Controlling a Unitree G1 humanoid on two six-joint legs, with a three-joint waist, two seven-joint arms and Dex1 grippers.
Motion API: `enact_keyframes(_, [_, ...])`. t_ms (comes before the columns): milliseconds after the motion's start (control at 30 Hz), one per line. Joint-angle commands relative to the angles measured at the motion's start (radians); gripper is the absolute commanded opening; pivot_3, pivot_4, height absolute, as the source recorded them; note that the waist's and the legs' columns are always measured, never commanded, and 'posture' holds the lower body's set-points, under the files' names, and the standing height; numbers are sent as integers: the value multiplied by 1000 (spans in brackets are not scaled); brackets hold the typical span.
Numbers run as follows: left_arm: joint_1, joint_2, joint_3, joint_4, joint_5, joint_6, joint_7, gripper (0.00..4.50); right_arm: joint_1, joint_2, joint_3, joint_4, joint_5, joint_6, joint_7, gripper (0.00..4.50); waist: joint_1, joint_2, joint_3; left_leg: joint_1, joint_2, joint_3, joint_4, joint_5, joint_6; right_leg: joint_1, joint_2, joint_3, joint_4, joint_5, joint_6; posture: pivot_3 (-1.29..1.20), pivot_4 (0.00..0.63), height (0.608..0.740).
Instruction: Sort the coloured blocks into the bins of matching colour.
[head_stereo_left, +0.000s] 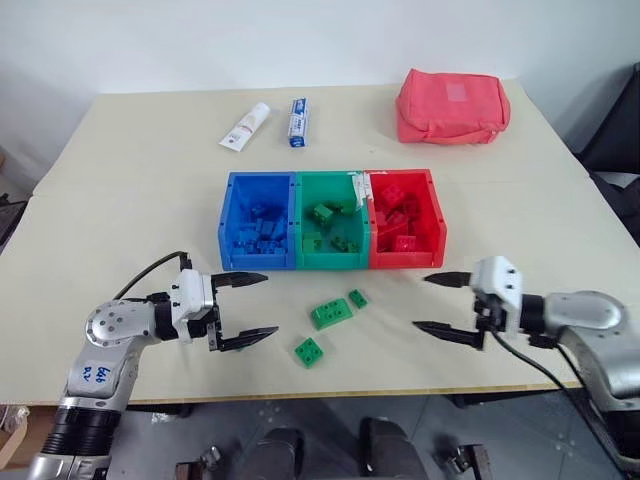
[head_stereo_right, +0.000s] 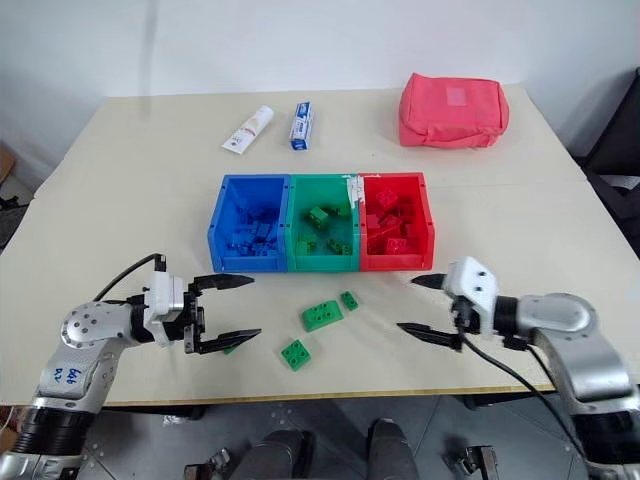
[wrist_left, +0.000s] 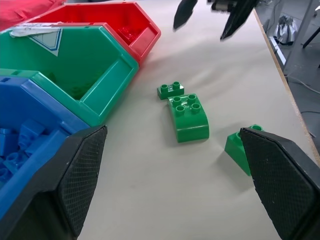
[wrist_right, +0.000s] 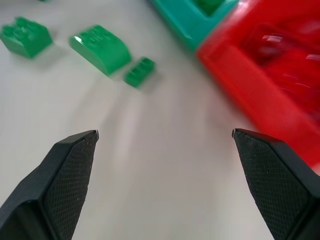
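Black end effectors (head_stereo_left: 243, 310) (head_stereo_left: 441, 305) agape, level, flanking green blocks (head_stereo_left: 331, 313).

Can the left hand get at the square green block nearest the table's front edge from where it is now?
Probably yes: the left hand is open, and the square green block lies on bare table just beside it, nothing between.

The three joined bins (head_stereo_left: 297, 262) are glossy moulded plastic, their smooth walls catching highlights, and the loose green blocks (wrist_left: 189, 117) on the table (head_stereo_left: 130, 190) are the same smooth, shiny plastic with round studs. The table top looks matt and plain beige. The pink-red pouch (head_stereo_left: 452, 106) is soft cloth, and the fingertips (wrist_right: 70, 170) show matt black, finely cross-hatched pads.
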Motion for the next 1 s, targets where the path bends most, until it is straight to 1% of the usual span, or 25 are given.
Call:
enact_keyframes(33, [28,5,18,-35,-4,-14,7,4500,-80,63,89,3,-39,29,-42,4480,0,0,0,0,0,0,0,0,0,0,0,0,0,0,0,0,150,740])
enact_keyframes(100, [41,5,18,-49,-3,-15,12,4500,-113,92,128,32,-65,29,-54,4480,1,0,0,-1,-1,0,0,0,0,0,0,0,0,0,0,0,150,740])
enact_keyframes(200, [59,6,18,-70,-3,-10,25,4500,-169,145,203,125,-137,-8,-75,4480,3,0,0,-1,-1,-1,0,0,1,0,0,0,-1,0,0,0,150,740])
enact_keyframes(300, [66,10,27,-85,-5,-5,38,4500,-197,173,230,171,-166,-24,-76,3879,5,0,0,-1,-2,-1,0,0,1,0,0,-1,0,0,0,0,150,740])
enact_keyframes(533, [69,7,38,-98,-11,1,67,4500,-207,209,242,200,-184,-52,-72,1493,-1,0,0,-1,-1,-1,0,0,1,-1,1,0,0,0,0,0,150,740])
enact_keyframes(600, [76,2,39,-114,-21,13,80,4500,-203,208,239,198,-187,-55,-73,738,-1,0,0,-1,-1,-1,0,0,0,-1,1,0,1,0,0,0,150,740])
enact_keyframes(633, [80,-3,42,-120,-24,17,90,4500,-201,204,232,193,-187,-57,-73,459,-1,0,0,-1,-1,-1,1,0,1,-1,1,0,1,0,0,0,150,740])
enact_keyframes(733, [93,-37,72,-142,-48,39,160,4500,-206,189,191,147,-162,-44,-79,422,0,0,0,-1,-1,-1,1,0,1,-1,1,0,1,0,0,0,150,740])
enact_keyframes(833, [106,-85,124,-163,-69,62,252,4500,-263,224,118,66,-71,45,-117,422,-1,0,0,-1,-1,-1,1,0,1,-1,2,0,1,0,0,0,150,740])
enact_keyframes(900, [114,-98,148,-174,-81,84,287,4500,-319,264,92,68,-52,91,-173,422,-4,0,0,-1,-1,0,1,0,0,-1,1,0,1,0,0,0,150,740])
enact_keyframes(1000, [127,-101,176,-179,-92,103,315,4500,-427,327,76,141,-89,113,-281,422,-3,0,0,0,1,0,0,0,-1,-2,2,1,2,1,-1,0,150,740])
